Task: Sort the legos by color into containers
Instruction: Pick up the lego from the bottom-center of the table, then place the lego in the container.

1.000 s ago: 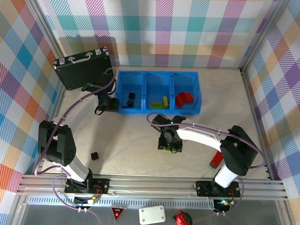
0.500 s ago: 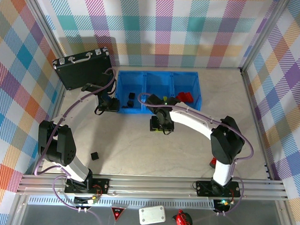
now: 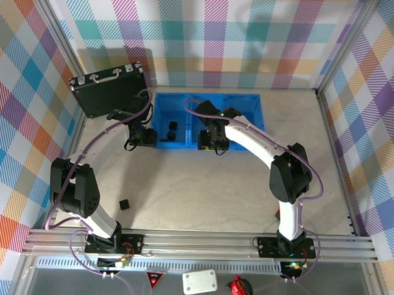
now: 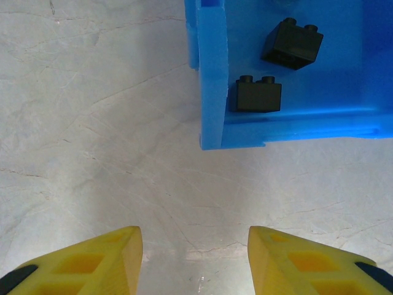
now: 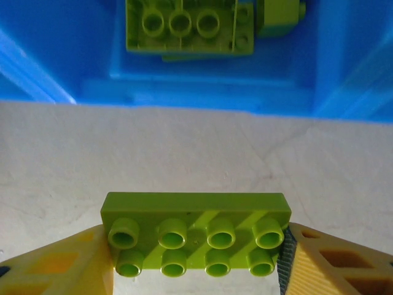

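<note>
Plaid walls [image 3: 207, 38], pale marbled tabletop [image 3: 182, 192], blue bin [image 3: 165, 107]

The bin [image 3: 163, 107] is bright blue. Yellow fingers [image 5: 331, 264] of the right end effector [image 5: 195, 258] flank a lime-green plate [image 5: 195, 215] — more lime-green pieces [image 5: 184, 27] lie at twelve o'clock from it. Three bricks [image 4: 258, 95] in the bin are black. The bench [image 4: 92, 123] is pale cream with grey veins; the walls [image 3: 220, 32] are pastel plaid, the briefcase [image 3: 111, 93] black, silver-edged.

no readable text or numbers, nothing legible on the containers [image 3: 163, 111], legos [image 5: 195, 236], briefcase [image 3: 111, 96]
</note>
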Motion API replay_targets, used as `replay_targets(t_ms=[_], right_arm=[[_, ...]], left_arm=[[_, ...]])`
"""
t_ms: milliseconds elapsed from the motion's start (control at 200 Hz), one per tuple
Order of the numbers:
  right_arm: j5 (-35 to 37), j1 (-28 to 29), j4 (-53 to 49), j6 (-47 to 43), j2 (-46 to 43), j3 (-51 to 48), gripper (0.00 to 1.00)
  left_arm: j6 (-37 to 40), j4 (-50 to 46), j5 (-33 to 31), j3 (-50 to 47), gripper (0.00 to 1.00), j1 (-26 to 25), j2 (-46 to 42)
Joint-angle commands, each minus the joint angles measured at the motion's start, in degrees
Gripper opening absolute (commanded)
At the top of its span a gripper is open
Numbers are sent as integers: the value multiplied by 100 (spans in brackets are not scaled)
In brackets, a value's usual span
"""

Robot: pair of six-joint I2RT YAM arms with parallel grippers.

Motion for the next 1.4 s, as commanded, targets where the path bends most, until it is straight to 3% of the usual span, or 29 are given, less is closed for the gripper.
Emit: replay_targets(t_ms=[0, 645, 1135, 1395], right_arm=[[-7, -112, -126, -309, 287, 401, 62], [-356, -597, -462, -752, 2457, 3173, 62], [-364, -782, -40, -843, 3044, 3438, 62], [-430, -790, -49, -816, 3009, 3434, 68]], left_arm=[[54, 42, 47, -53, 49, 53, -167], [115, 18, -188, -61, 48, 53, -124], [132, 7, -231, -65, 48, 53, -97], [132, 7, -225, -63, 48, 53, -80]])
